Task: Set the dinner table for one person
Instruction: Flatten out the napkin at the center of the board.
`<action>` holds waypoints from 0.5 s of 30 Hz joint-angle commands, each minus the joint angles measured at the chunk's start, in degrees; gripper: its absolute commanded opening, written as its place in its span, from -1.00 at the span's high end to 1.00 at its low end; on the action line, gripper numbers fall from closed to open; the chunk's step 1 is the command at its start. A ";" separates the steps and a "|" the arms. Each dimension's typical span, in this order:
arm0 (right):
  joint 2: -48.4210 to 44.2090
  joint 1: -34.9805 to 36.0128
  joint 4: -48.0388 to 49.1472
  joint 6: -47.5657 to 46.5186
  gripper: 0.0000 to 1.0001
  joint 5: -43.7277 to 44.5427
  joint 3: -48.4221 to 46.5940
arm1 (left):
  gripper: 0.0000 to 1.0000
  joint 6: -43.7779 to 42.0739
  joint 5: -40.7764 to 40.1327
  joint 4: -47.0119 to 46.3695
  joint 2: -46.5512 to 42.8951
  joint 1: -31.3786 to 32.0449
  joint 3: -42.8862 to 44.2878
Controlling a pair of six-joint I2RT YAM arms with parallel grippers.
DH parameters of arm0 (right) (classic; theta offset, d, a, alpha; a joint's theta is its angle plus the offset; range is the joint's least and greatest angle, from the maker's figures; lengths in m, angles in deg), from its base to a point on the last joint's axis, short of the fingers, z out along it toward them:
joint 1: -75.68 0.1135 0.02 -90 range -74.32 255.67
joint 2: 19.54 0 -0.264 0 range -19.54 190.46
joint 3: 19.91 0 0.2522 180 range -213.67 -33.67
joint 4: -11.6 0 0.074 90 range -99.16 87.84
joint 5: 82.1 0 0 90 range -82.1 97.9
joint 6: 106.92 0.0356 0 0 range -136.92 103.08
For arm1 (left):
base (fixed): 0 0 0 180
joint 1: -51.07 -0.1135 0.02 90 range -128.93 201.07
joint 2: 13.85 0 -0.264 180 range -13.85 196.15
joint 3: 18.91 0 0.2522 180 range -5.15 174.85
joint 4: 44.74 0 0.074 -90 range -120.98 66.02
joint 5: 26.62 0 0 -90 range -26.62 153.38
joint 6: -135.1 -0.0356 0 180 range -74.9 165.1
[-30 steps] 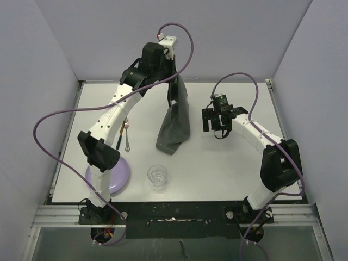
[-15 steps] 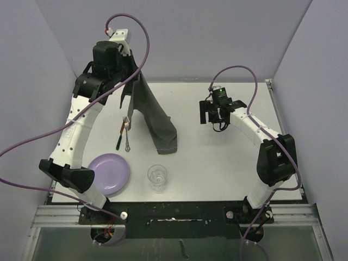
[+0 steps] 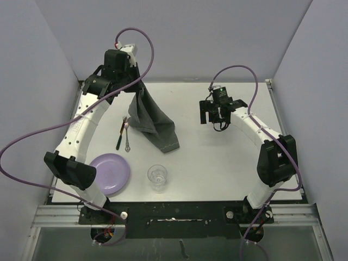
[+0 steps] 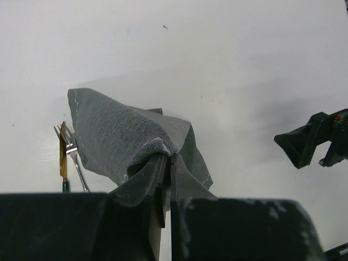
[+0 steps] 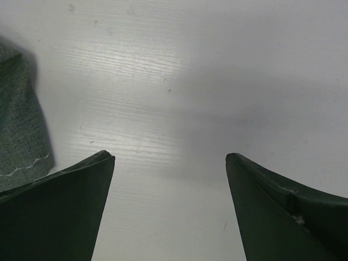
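Observation:
My left gripper (image 3: 134, 90) (image 4: 168, 163) is shut on a bunched edge of the dark grey cloth placemat (image 3: 156, 126) (image 4: 117, 133), held above the back left of the white dinner table (image 3: 217, 163). The cloth slopes down to the right and its lower end lies on the tabletop. A fork (image 3: 126, 136) (image 4: 74, 157) and a knife (image 3: 119, 140) (image 4: 63, 160) lie side by side just left of the cloth. My right gripper (image 3: 218, 120) (image 5: 168, 156) hovers open over bare table, right of the cloth (image 5: 19, 119), with nothing between its fingers.
A purple plate (image 3: 110, 173) sits at the near left beside the left arm's base. A clear glass (image 3: 157, 176) stands near the front edge, below the cloth's lower end. Grey walls close in the table on three sides.
The left gripper swung left with the placemat, so the cloth slopes and more of it rests on the table. The right gripper shifted slightly toward the back and stayed open.

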 commanded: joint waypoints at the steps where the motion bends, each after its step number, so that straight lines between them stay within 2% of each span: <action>1: -4.19 -1.52 1.08 -0.13 -0.72 0.60 -1.36 | 1.00 0.49 4.07 -0.79 5.74 1.01 10.89; 5: -4.72 -3.13 1.07 0.29 -0.71 1.33 -0.45 | 1.00 0.35 7.34 0.22 13.82 5.11 21.41; 10: -6.49 -7.73 1.12 1.62 -0.70 1.63 1.94 | 1.00 1.59 11.93 6.47 30.35 11.07 49.39; 11: -7.05 -8.91 1.08 2.04 -0.69 1.54 2.47 | 1.00 2.95 13.83 6.20 33.50 11.66 52.82; 13: -8.36 -11.54 1.23 3.15 -0.68 1.61 3.67 | 1.00 6.06 17.89 1.69 33.86 12.01 51.77; 15: -9.73 -14.06 1.91 3.75 -0.68 1.60 5.08 | 1.00 7.81 19.92 -6.95 30.75 12.72 44.75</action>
